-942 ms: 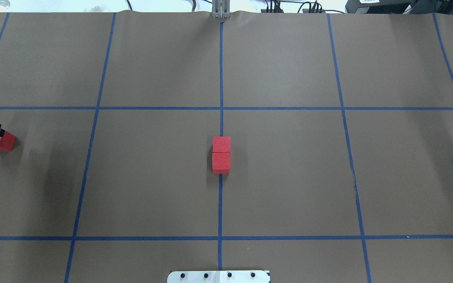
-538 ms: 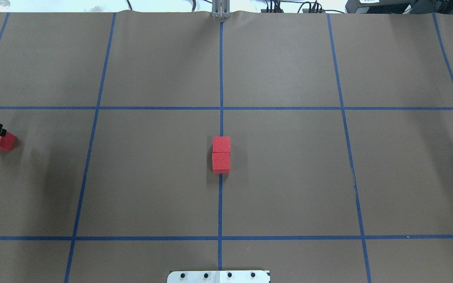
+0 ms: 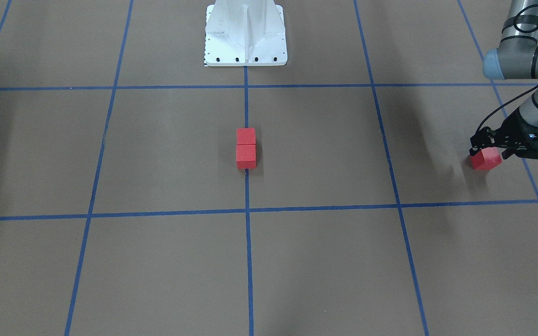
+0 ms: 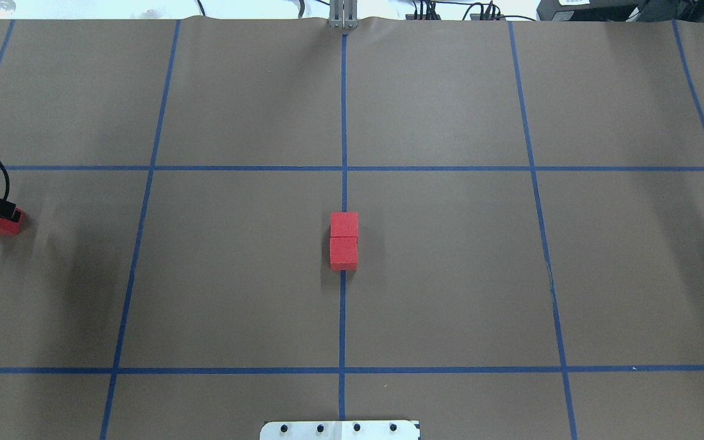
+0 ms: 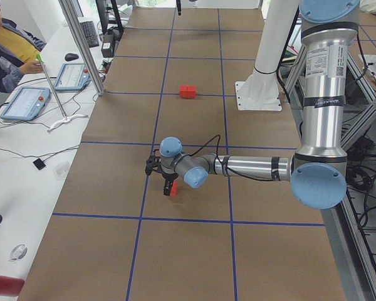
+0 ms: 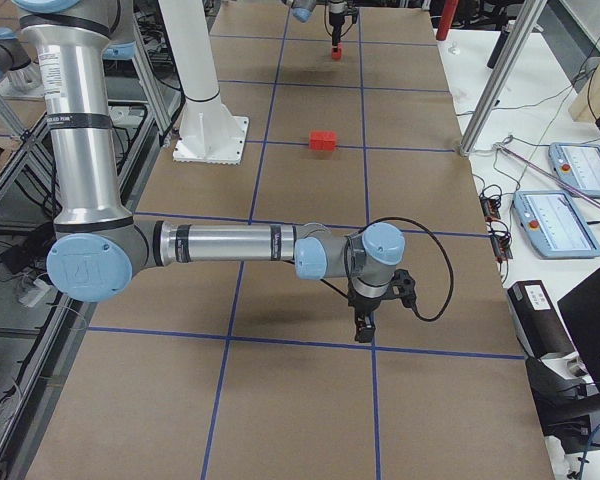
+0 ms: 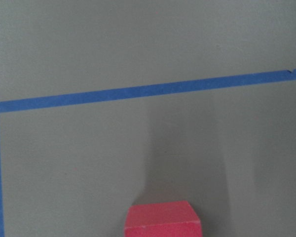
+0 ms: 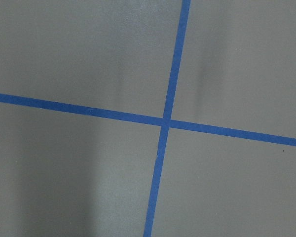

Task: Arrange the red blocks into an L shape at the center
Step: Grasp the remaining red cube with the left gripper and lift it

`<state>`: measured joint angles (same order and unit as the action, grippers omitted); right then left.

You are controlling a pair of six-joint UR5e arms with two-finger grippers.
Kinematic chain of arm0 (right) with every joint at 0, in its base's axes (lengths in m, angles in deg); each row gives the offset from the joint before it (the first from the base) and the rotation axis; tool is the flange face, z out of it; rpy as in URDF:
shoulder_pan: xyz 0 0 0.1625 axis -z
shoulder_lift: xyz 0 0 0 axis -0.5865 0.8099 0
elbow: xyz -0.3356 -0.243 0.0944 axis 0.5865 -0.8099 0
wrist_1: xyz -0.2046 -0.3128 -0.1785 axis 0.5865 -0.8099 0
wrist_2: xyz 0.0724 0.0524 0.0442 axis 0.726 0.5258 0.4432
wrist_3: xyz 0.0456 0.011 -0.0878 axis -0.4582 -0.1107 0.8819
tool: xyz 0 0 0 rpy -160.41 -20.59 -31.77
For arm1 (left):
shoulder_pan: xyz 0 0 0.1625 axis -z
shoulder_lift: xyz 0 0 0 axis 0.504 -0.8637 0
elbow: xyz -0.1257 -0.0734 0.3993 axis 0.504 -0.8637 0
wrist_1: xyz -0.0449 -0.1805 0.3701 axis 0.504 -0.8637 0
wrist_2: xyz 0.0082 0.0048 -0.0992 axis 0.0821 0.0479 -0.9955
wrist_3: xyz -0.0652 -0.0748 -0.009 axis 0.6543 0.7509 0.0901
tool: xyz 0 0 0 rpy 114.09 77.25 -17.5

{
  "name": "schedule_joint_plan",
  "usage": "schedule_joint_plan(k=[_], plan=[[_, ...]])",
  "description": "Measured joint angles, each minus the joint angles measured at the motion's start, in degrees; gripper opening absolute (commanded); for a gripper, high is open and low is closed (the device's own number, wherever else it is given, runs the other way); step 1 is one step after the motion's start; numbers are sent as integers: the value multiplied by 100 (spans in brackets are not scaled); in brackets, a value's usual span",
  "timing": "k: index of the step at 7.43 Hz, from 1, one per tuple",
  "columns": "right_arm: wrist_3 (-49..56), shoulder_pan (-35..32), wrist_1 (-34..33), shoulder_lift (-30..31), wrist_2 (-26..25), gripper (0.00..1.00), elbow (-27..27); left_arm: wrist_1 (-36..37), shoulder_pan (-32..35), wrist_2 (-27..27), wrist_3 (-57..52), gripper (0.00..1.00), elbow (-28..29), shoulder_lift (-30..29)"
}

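Squarely on the centre tape line (image 3: 247, 261) in the front-facing view sits a pair (image 3: 246, 147) of small matte red cubes, plain-faced and touching face to face as a short bar, in line with the white base (image 3: 245, 32). The third block (image 3: 487, 162), the same red cube, rests on the table (image 3: 166, 154) far toward the robot's left, turned a little off the grid. A cross line and a broad stretch of brown paper lie between it and the pair. The left gripper (image 3: 488, 151) is down over it with a black finger at either side of its top, but whether the fingers press it I cannot tell. From overhead, this block lies almost at the picture's left edge, half under a finger, in the same grid row as the pair. In the left side view the block lies close to a tape line, with a further row of squares between it and the table's end. In the right side view the right gripper (image 6: 363, 330) points down high above the paper beside a tape line, well apart from the pair; I cannot tell how its fingers stand. The left wrist camera shows the block's top at the bottom edge, with tape lines beyond it. The right wrist camera shows only two crossing tape lines.
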<state>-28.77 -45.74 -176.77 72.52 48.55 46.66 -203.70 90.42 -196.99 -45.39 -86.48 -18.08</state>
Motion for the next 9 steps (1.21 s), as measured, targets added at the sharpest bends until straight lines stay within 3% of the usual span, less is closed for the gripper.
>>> schedule_joint_plan(k=[2, 6, 7, 9], plan=[[0, 0, 0, 11, 0, 100, 0, -27, -26, 6, -8, 87, 10, 25], [0, 0, 0, 16, 0, 100, 14, -32, -30, 33, -14, 82, 33, 73], [0, 0, 0, 16, 1, 100, 15, -32, -30, 43, -14, 74, 35, 75], [-2, 0, 0, 16, 7, 100, 16, -30, -30, 55, -16, 13, 35, 77]])
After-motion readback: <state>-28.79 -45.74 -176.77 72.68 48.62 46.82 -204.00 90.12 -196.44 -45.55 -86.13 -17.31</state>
